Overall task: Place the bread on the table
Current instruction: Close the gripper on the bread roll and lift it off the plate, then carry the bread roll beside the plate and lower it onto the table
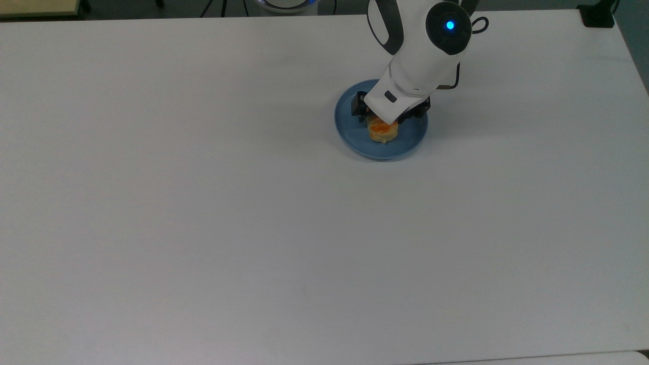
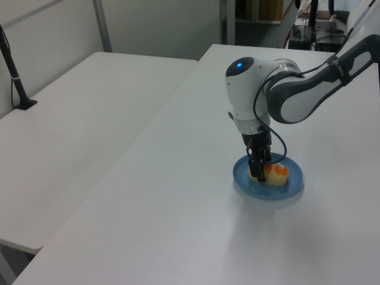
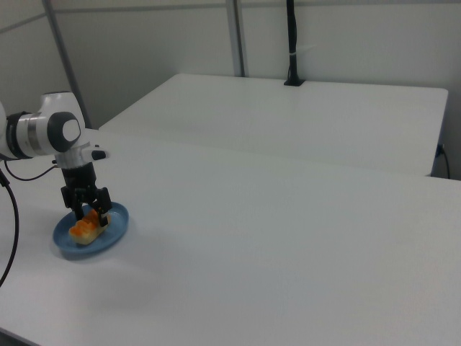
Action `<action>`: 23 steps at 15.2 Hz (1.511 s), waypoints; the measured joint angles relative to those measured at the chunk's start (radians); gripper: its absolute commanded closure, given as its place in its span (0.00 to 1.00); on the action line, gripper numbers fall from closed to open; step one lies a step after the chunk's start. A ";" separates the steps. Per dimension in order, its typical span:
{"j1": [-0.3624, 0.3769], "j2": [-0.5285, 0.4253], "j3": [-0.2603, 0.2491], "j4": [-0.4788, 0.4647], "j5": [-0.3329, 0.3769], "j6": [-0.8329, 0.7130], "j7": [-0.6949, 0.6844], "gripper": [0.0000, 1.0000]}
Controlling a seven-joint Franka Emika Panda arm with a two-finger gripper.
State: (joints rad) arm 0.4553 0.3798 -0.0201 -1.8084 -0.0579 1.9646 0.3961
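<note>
The bread (image 1: 383,132) lies on a round blue plate (image 1: 349,133) on the white table (image 1: 243,228), toward the far side in the top view. My gripper (image 1: 388,114) has come down over the roll's far end, and the white hand hides most of it in the top view. In the right view the gripper (image 3: 89,210) stands open, one dark finger on each side of the bread (image 3: 84,226). The left view has the gripper (image 2: 259,172) low over the plate (image 2: 286,189), beside the bread's (image 2: 276,173) orange top.
A second white table (image 2: 89,119) stands alongside across a narrow seam, with a black post (image 2: 15,77) clamped to it. A black clamp (image 1: 598,15) sits at the far right corner in the top view.
</note>
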 measured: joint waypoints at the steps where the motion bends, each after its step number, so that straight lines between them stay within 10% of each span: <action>1: 0.002 0.000 0.002 -0.008 0.000 0.013 0.000 0.38; 6: 0.007 -0.001 0.008 -0.015 0.000 0.022 0.000 0.58; 12: -0.006 -0.049 -0.003 0.019 -0.008 -0.065 -0.018 0.58; 19: -0.057 -0.089 -0.174 0.067 -0.063 -0.158 -0.292 0.55; 23: -0.164 -0.064 -0.190 0.048 -0.091 -0.103 -0.388 0.46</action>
State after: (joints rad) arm 0.2916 0.3161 -0.2099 -1.7603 -0.1493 1.8616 0.0086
